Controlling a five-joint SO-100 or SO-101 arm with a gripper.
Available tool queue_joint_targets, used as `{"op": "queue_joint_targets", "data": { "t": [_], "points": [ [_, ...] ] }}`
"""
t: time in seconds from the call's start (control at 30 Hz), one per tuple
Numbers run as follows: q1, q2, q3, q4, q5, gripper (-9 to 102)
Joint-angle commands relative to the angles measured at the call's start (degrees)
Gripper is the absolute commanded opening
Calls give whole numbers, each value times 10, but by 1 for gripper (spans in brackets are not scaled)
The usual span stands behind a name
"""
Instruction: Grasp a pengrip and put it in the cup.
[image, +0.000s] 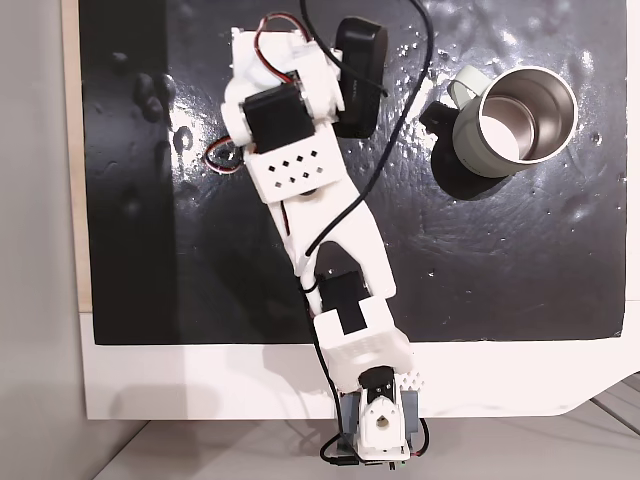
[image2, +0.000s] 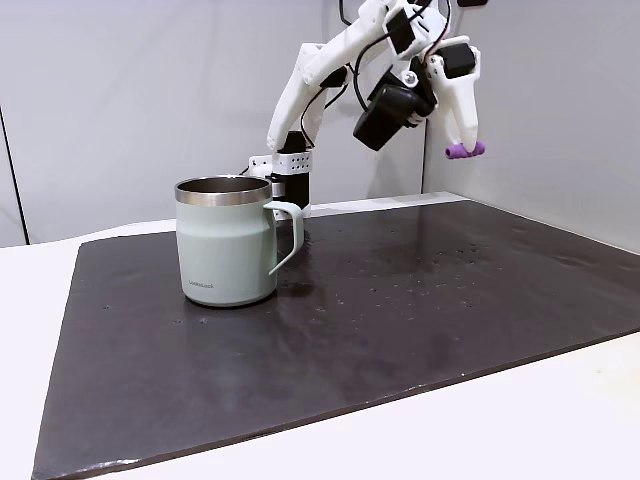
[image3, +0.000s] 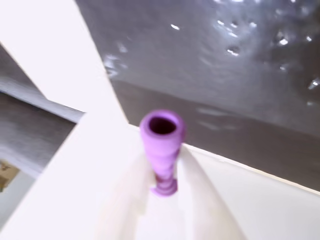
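Nearest the lens in the wrist view: pengrip (image3: 161, 150), purple and ribbed, open end toward the camera, pinched between the two pale fingers (image3: 120, 195) of the gripper (image3: 161, 170). Jaws clenched on it, gripping low on the tube so most of its length sticks out free (blurred, so exact contact hard to read). Beyond it, dark mat (image3: 225, 65) with bright specks, and a strip of white table (image3: 280, 200).

From the side fixed view: cup (image2: 226, 250) in the near left part of the mat (image2: 400, 320), upright, handle to the right, steel rim bright. Farther back and high up, gripper (image2: 466, 148) with pengrip (image2: 466, 151) poking sideways from the fingertips, well above the mat and well apart from the cup.

From above: cup (image: 515, 120) at upper right, arm (image: 300, 150) folded over the mat's middle.

Judged risks: slipping or pivoting of the rubbery tube during the swing, given such a shallow pinch; missing the mouth or landing on the rim if released off-centre, since the sideways tube needs clear room; knocking the cup over by descending too low alongside it.
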Motion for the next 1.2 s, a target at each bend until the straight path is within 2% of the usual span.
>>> {"op": "queue_joint_targets", "data": {
  "t": [0.0,0.23,0.43,0.73,0.97,1.17],
  "points": [
    [20,54,-50,29,-15,0],
    [47,79,-45,62,-26,0],
    [103,150,21,78,-37,0],
    [264,279,200,89,-60,0],
    [383,265,216,89,-106,0],
    [443,212,168,89,-131,0]
  ]
}}
